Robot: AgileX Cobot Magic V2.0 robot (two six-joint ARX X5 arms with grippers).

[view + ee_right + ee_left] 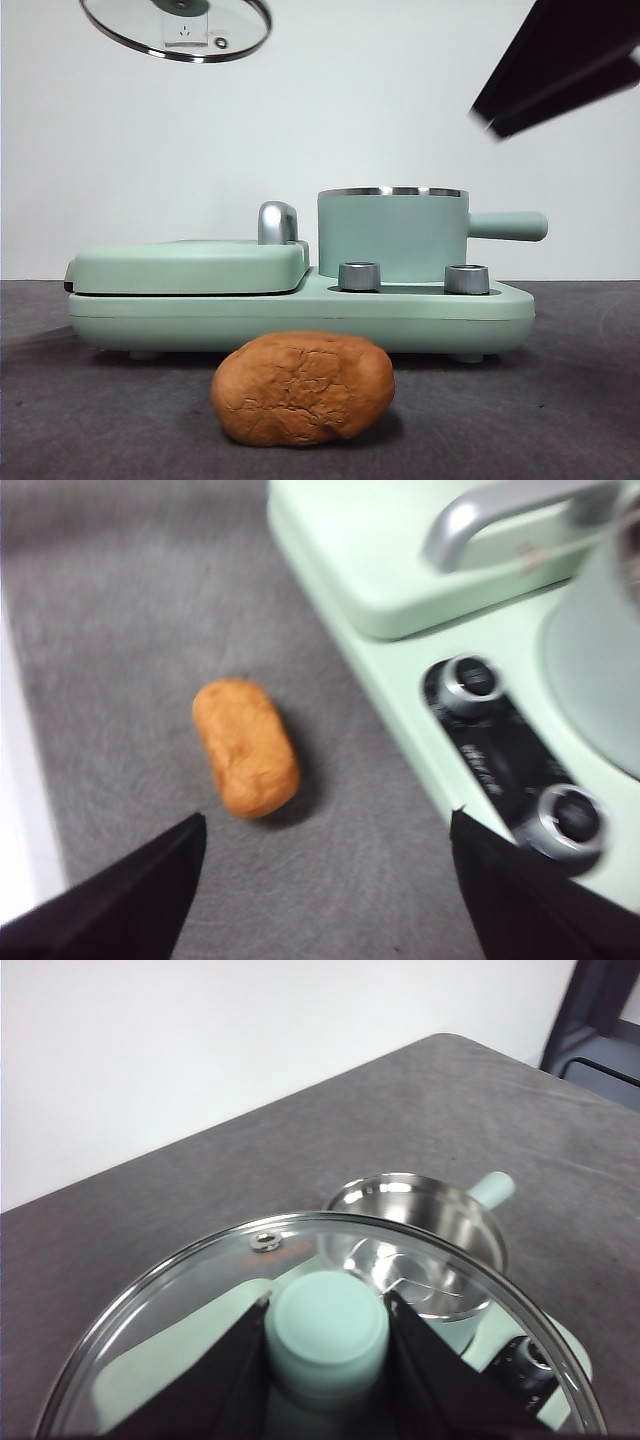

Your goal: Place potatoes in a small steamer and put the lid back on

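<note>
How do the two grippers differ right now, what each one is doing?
The left gripper is shut on the lid knob, held high above the grill plate; the right gripper is open and empty, above the potato on the table. Both have black jaws.

Matte black wedge-shaped fingers (240, 1375) on the left gripper (328, 1360), right gripper (325, 890) with flat black angular fingers (120, 895)

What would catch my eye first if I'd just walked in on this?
Probably the wrinkled orange-brown potato, lying alone on the grey table in front of the mint-green cooker. Next, the round clear glass lid hanging high in the air, its green knob pinched by the left claw. Below it, the small mint-green steamer pot stands open, while the right claw hovers open above the potato.
</note>
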